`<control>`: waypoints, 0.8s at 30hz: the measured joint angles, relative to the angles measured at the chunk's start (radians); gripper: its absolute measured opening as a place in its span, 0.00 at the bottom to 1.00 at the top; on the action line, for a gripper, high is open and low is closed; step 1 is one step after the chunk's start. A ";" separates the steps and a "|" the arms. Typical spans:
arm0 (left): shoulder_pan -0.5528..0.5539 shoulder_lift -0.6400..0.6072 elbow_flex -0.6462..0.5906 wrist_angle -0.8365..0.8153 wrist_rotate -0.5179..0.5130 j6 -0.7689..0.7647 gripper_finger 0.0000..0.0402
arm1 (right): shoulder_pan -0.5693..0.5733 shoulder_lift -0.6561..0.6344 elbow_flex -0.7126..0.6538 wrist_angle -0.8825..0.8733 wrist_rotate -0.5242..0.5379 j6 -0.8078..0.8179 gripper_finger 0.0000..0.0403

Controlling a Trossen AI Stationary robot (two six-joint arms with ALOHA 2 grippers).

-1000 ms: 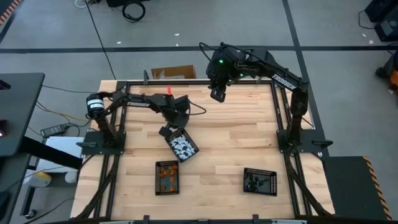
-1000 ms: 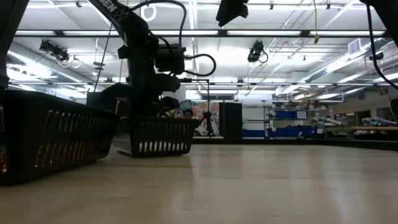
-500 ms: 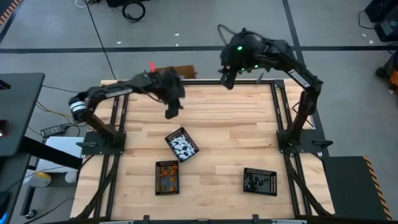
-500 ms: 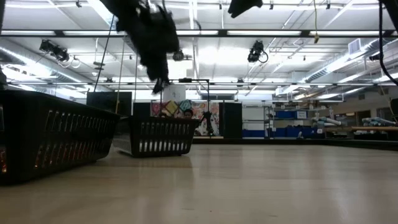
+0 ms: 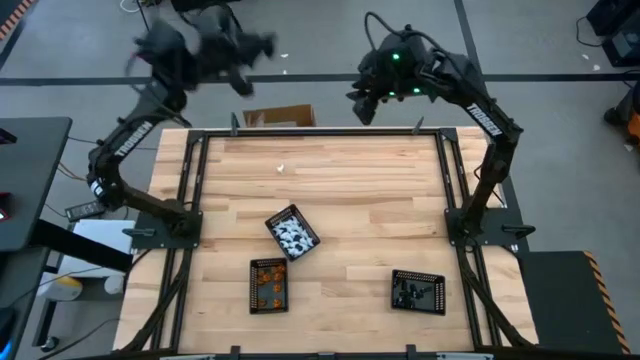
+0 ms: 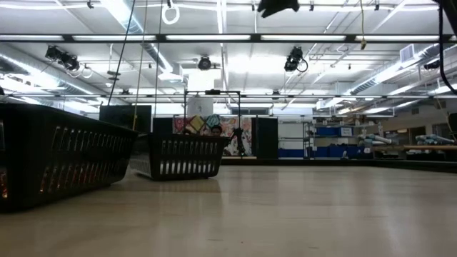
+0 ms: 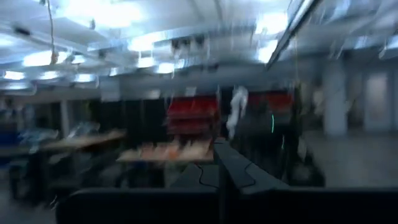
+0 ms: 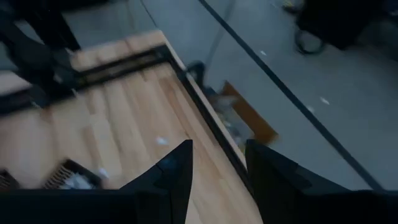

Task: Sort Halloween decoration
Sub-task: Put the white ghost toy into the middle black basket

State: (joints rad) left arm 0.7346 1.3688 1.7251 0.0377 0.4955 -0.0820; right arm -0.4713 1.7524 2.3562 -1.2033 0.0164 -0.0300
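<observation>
Figure: both arms raised, one stray piece on the open boards.

We start at the right gripper (image 8: pixel 217 150). It hangs above the table's (image 5: pixel 400 200) far edge, a little right of the middle. Its fingers (image 8: pixel 177 174) stand apart with nothing between them. From it, a single white piece (image 5: pixel 281 168) of the Halloween decoration lies down on the bare wood. The piece sits inward from the far edge and toward the left arm's side, well apart from every tray. In the right wrist view we see the same piece ahead of the open fingers. It is too small for us to read a long axis.

The left gripper (image 5: pixel 238 48) is lifted high, out beyond the far left corner and past the cardboard box (image 5: pixel 280 117). Its fingers are shut.

Farther out, the sorted pieces rest in three black trays:
- The tilted tray of white and black pieces (image 5: pixel 292 232) sits mid-table.
- The tray of orange pieces (image 5: pixel 268 284) lies by the near edge, on the left.
- The tray of dark pieces (image 5: pixel 418 291) lies by the near edge, on the right.

We judge the right gripper the better placed for the stray piece. It is somewhat nearer, and it faces that way. The reach would run down and toward the left side, away from the far edge.
</observation>
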 joint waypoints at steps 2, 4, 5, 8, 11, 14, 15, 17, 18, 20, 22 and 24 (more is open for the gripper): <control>0.024 0.040 0.100 0.028 0.049 -0.085 0.00 | 0.012 0.021 0.000 0.044 -0.031 0.020 0.38; 0.038 0.086 0.210 0.026 0.102 -0.147 0.00 | 0.026 0.043 0.000 0.083 -0.061 0.033 0.38; 0.037 0.109 0.263 0.026 0.130 -0.169 0.00 | 0.035 0.056 0.000 0.100 -0.075 0.034 0.38; 0.036 0.154 0.391 0.025 0.177 -0.221 0.00 | 0.057 0.100 0.000 0.130 -0.106 0.034 0.38; 0.043 0.176 0.462 0.021 0.211 -0.268 0.00 | 0.076 0.141 0.000 0.150 -0.128 0.035 0.38; 0.050 0.180 0.482 0.014 0.237 -0.299 0.00 | 0.090 0.187 0.000 0.187 -0.162 0.035 0.38; 0.050 0.180 0.484 0.015 0.245 -0.305 0.00 | 0.095 0.204 0.000 0.204 -0.173 0.035 0.38; 0.050 0.178 0.484 0.017 0.255 -0.323 0.00 | 0.101 0.234 0.000 0.251 -0.198 0.046 0.38; 0.050 0.177 0.484 0.017 0.258 -0.335 0.00 | 0.105 0.249 0.000 0.276 -0.211 0.058 0.38; 0.050 0.176 0.484 0.023 0.269 -0.354 0.00 | 0.108 0.277 0.000 0.343 -0.253 0.093 0.38; 0.050 0.176 0.484 0.031 0.289 -0.381 0.00 | 0.111 0.309 0.000 0.416 -0.312 0.143 0.38; 0.050 0.176 0.484 0.051 0.339 -0.427 0.00 | 0.117 0.337 0.000 0.474 -0.358 0.183 0.38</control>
State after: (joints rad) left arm 0.7846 1.5448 2.2093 0.0892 0.8341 -0.5094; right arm -0.3547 2.0895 2.3558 -0.7291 -0.3413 0.1527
